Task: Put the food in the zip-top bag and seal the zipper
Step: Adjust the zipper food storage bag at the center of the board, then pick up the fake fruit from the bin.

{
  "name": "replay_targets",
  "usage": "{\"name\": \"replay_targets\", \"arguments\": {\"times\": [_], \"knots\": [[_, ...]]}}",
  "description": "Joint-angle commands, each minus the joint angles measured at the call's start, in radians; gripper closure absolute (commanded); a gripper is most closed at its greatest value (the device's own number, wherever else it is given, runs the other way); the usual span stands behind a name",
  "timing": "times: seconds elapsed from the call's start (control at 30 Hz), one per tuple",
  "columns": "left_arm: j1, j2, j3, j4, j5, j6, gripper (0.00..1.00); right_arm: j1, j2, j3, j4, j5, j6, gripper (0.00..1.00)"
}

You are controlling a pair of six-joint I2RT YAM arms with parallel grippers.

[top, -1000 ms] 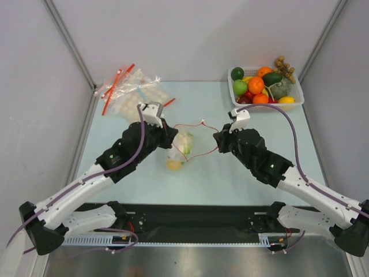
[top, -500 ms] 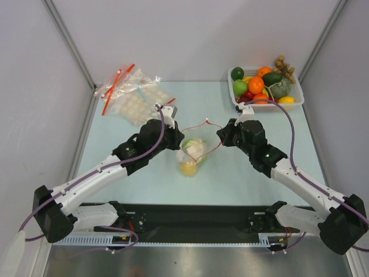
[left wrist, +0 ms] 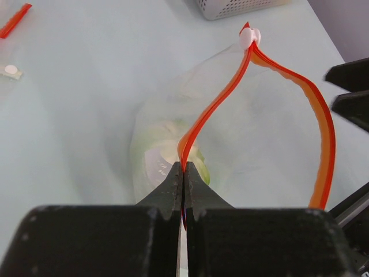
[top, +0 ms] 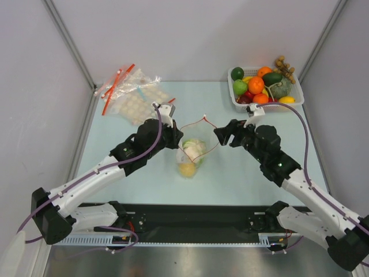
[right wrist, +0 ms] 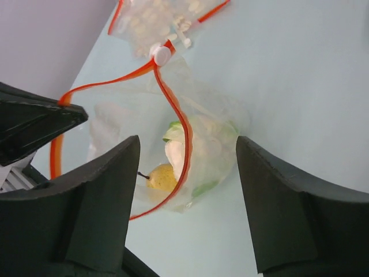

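The clear zip-top bag (top: 191, 154) hangs at the table's middle, with a yellow piece (right wrist: 161, 176) and a pale leafy piece (right wrist: 179, 151) of food inside. Its red-orange zipper (left wrist: 216, 104) gapes in a loop, the white slider (top: 206, 119) at the far end. My left gripper (left wrist: 183, 173) is shut on the near-left part of the strip and holds the mouth up. Just right of the bag's mouth, my right gripper (right wrist: 187, 141) is open, with nothing between its fingers. More food fills the white basket (top: 300, 92).
Crinkled disc-dotted bags (top: 135, 95) with red strips lie at the back left. The basket sits at the back right against the wall, with small brown pieces in its back right corner. Grey walls close in on both sides of the table.
My right gripper has let go of the zipper strip, opened wide and drawn slightly right. My left gripper keeps its grip; the bag has shifted a little towards the centre.
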Motion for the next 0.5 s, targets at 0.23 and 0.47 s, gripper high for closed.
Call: {"name": "replay_targets", "arguments": {"times": [0.23,0.47], "knots": [[0.005,-0.039,0.025,0.035,-0.029,0.0,0.99,-0.118,-0.097,0.018,0.073,0.245,0.006,0.23],[0.005,-0.047,0.005,0.056,-0.035,-0.001,1.0,-0.347,0.19,0.179,0.118,0.16,0.109,0.12]]}}
